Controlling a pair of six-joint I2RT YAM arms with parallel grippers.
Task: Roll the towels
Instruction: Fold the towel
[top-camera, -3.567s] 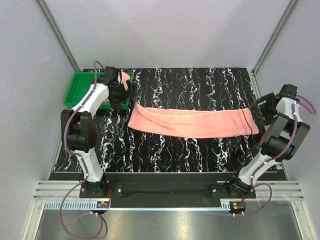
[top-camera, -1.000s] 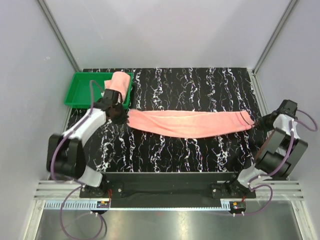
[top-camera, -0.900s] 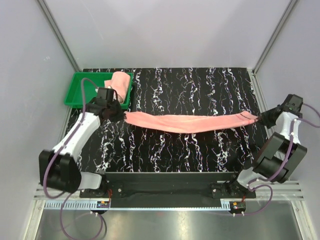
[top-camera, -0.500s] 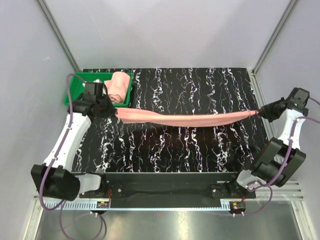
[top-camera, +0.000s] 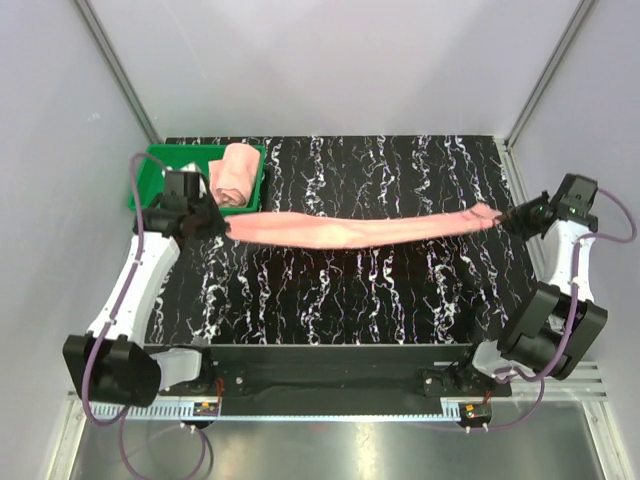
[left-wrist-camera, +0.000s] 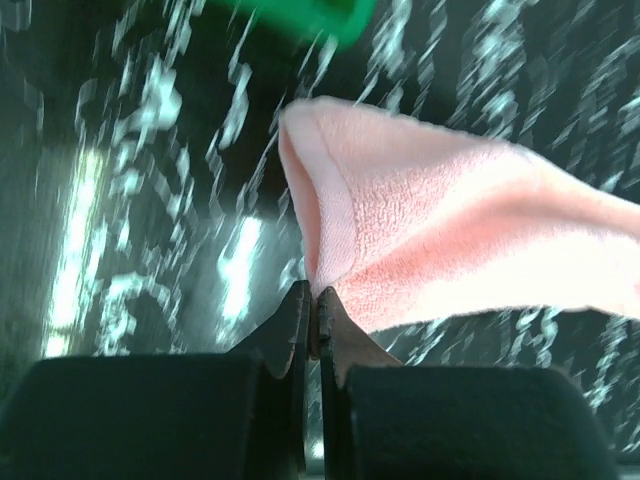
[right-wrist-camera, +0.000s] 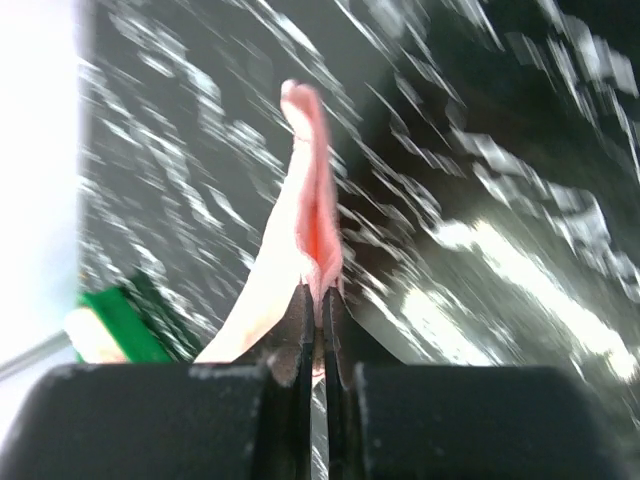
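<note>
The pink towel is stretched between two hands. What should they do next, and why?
Probably lower both hands together and lay the pink towel flat on the table. The left hand and right hand each pinch one end, so it is a stretched strip that must lie flat before rolling.

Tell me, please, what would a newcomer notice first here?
A salmon-pink towel stretches across the black marbled table, its ends pinched by the left gripper and right gripper. A second towel, rolled up, lies in the green tray at the far left corner.
</note>
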